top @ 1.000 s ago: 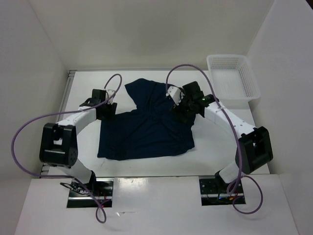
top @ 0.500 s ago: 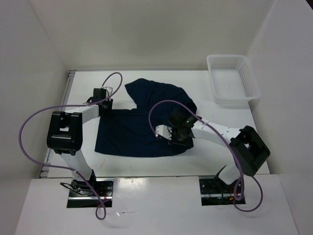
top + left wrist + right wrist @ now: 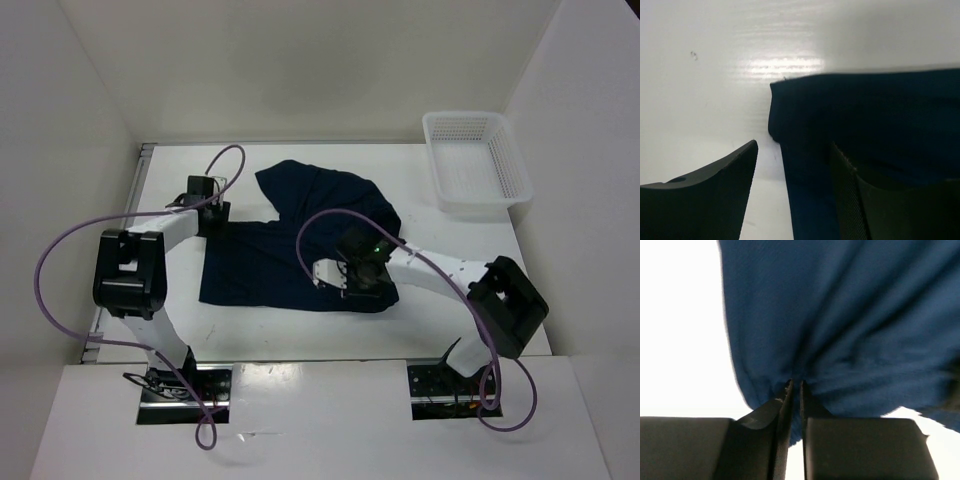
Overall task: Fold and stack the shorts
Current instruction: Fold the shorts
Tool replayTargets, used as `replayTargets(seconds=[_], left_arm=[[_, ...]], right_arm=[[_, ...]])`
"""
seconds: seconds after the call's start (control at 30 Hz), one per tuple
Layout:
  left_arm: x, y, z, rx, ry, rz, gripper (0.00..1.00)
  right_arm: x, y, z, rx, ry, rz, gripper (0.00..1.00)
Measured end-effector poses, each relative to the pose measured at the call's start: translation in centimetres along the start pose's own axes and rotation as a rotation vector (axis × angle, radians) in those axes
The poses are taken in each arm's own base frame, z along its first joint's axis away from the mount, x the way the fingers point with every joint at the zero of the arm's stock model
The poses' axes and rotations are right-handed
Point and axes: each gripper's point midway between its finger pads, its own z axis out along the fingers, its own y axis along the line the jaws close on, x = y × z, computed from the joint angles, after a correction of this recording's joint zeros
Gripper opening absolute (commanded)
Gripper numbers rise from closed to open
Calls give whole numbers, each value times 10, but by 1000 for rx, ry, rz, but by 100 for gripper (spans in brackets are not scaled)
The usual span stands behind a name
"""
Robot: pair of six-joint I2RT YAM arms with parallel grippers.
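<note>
The dark navy shorts (image 3: 265, 270) lie spread on the white table (image 3: 455, 310), with one part reaching up toward the far side. My right gripper (image 3: 352, 284) is low over their near right part. In the right wrist view it (image 3: 795, 386) is shut on a gathered pinch of the shorts (image 3: 840, 315). My left gripper (image 3: 213, 217) is at their far left corner. In the left wrist view it (image 3: 792, 167) is open and straddles the side edge of the shorts (image 3: 880, 115). One finger (image 3: 715, 200) is over bare table and the other finger (image 3: 855, 205) over the cloth.
A white mesh basket (image 3: 478, 203) stands at the far right corner of the table. White walls close in the table at the left, back and right. Purple cables loop over both arms.
My right gripper came from the shorts' far right part to their near right part and closed on the cloth. The near edge of the shorts shifted. The left gripper moved slightly farther away.
</note>
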Motion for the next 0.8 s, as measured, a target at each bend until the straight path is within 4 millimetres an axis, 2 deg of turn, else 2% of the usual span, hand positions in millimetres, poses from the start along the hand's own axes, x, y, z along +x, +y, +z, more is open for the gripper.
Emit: replayTargets(seconds=[0.07,0.1,0.17,0.23,0.3,0.37,0.43,0.53,0.6,0.67,0.73,0.8], left_arm=[[3,0,-13,12,12,2,69],[0,0,-20,18,4,1,69],[-11,-3,-34,36,-28,2,70],[-31,-10,-44,68,-55,9,70],[-70,-25,-49,124,-121,21,70],[-113,-42,-49,187,-189,33,71],[-150,-60,-41,243,-241,46,71],[-186,-91,-17,318,-286,70,72],[-185,-109,6,338,-276,87,74],[-169,-130,30,349,-231,112,74],[-151,-150,50,345,-182,139,74],[-140,-165,67,334,-162,156,74]], right_arm=[[-24,-17,-16,28,-58,35,24],[-42,-33,-28,56,-113,64,29],[-79,-62,-55,102,-236,126,32],[-105,-97,-84,144,-354,220,37],[-118,-148,-113,219,-477,362,38],[-107,-202,-130,323,-550,527,41],[-86,-247,-133,417,-569,660,41],[-48,-292,-109,493,-531,835,41],[-27,-307,-84,492,-488,931,42],[-7,-318,-57,486,-446,1016,42],[10,-320,-34,472,-403,1078,46],[23,-320,-22,466,-376,1115,49]])
